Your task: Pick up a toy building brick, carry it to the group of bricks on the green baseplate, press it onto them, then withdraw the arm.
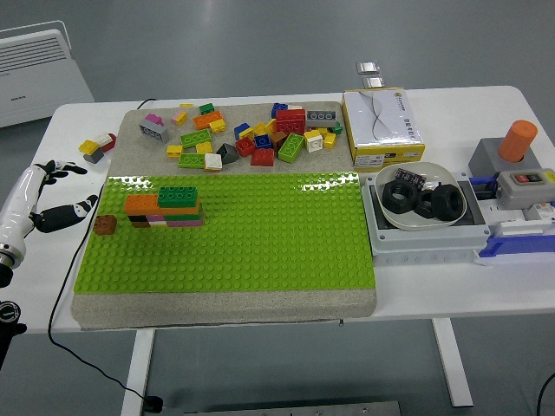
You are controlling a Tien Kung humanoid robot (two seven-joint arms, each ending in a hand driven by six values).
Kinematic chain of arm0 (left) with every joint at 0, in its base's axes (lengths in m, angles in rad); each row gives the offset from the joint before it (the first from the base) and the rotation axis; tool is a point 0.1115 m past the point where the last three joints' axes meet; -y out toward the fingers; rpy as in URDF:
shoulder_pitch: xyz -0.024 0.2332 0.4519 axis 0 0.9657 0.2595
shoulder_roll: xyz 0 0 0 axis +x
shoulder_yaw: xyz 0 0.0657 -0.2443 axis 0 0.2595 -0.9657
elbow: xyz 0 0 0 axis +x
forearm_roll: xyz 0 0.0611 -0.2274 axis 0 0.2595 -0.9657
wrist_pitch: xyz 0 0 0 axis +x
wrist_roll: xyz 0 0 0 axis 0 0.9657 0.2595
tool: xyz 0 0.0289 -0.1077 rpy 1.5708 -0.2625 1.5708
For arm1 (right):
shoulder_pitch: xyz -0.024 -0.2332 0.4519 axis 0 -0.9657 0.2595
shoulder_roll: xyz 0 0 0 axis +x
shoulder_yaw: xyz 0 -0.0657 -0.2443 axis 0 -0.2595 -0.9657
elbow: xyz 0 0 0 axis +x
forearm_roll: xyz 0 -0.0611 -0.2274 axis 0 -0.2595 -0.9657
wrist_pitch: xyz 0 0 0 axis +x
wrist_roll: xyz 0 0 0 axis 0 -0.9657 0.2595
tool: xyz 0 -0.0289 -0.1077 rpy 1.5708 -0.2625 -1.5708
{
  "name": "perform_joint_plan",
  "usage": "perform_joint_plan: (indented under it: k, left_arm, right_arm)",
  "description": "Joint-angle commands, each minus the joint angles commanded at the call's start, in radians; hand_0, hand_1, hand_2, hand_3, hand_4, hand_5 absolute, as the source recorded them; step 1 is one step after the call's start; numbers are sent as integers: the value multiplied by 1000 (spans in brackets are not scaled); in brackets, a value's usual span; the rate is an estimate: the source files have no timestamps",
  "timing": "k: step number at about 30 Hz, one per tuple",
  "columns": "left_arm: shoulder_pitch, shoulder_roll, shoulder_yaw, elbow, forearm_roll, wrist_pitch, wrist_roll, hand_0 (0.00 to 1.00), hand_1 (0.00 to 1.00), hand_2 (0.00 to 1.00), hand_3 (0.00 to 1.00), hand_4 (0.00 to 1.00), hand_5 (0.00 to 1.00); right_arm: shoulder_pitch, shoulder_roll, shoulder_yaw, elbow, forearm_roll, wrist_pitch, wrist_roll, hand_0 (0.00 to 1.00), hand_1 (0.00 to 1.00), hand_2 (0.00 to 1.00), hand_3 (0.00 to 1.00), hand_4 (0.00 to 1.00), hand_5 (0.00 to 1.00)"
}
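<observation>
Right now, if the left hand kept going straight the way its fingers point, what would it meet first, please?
The left hand is open, fingers pointing right. Straight on, its lower fingers would probably meet the brown brick at the green baseplate's left edge first, then the stacked bricks. Height is unclear, so it might pass above.

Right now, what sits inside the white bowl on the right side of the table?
The white bowl holds large black nut-shaped parts, at least two, and a small dark item at the back. Anything beneath them is covered.
</observation>
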Motion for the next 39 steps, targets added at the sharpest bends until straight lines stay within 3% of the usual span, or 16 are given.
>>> perform_joint_plan:
  k: [1, 12, 16, 18, 20, 24, 25, 26, 30, 31, 39]
  left_arm:
    - [-3, 12, 14, 4, 7, -9, 12, 893, 876, 900, 759, 839, 24]
    - [-86, 149, 182, 56, 91, -45, 71, 906, 893, 913, 766, 823, 2]
    - [-97, 151, 186, 62, 104, -57, 89, 914, 899, 919, 767, 795, 2]
    - [-84, 122, 156, 54, 102, -65, 95, 914, 899, 919, 767, 795, 2]
    - [-60, 76, 108, 36, 84, -65, 86, 917, 893, 906, 727, 815, 47]
    - [-21, -11, 18, 13, 36, -29, 34, 917, 893, 906, 727, 815, 47]
    - [-15, -36, -6, 12, 24, -13, 14, 849, 810, 811, 649, 790, 55]
    - [-12, -54, -21, 14, 15, 1, -1, 849, 810, 811, 649, 790, 55]
    - [-12, -92, -57, 21, -16, 57, -57, 849, 810, 811, 649, 790, 55]
    - [-14, -99, -63, 22, -22, 71, -70, 808, 759, 754, 635, 770, 60]
    - [-17, -123, -66, 32, -47, 126, -121, 789, 733, 733, 630, 762, 56]
  right_arm:
    - [0, -1, -1, 0, 0, 0, 0, 677, 654, 668, 748, 875, 998]
    - [6, -7, -10, 0, 13, -2, -2, 676, 655, 666, 748, 874, 998]
    - [9, -8, -8, 0, 11, -2, -3, 676, 655, 665, 748, 874, 998]
    - [10, -8, -5, 0, 6, -1, -2, 676, 655, 665, 748, 874, 998]
    - [10, -7, 0, 0, 0, 0, -2, 677, 655, 665, 748, 874, 998]
    - [5, -2, -2, 0, 2, 0, -3, 677, 655, 665, 748, 874, 998]
    - [4, -1, -3, 0, 1, 0, -3, 677, 655, 667, 747, 874, 998]
    - [4, 0, -3, 0, 0, 0, -3, 677, 655, 667, 747, 874, 998]
    - [3, 2, -11, 0, 2, -1, -3, 677, 655, 667, 747, 874, 998]
    - [3, 3, -13, 0, 4, -1, -3, 677, 655, 669, 748, 874, 998]
    - [3, 10, -13, 0, -1, -1, -2, 677, 655, 672, 747, 875, 998]
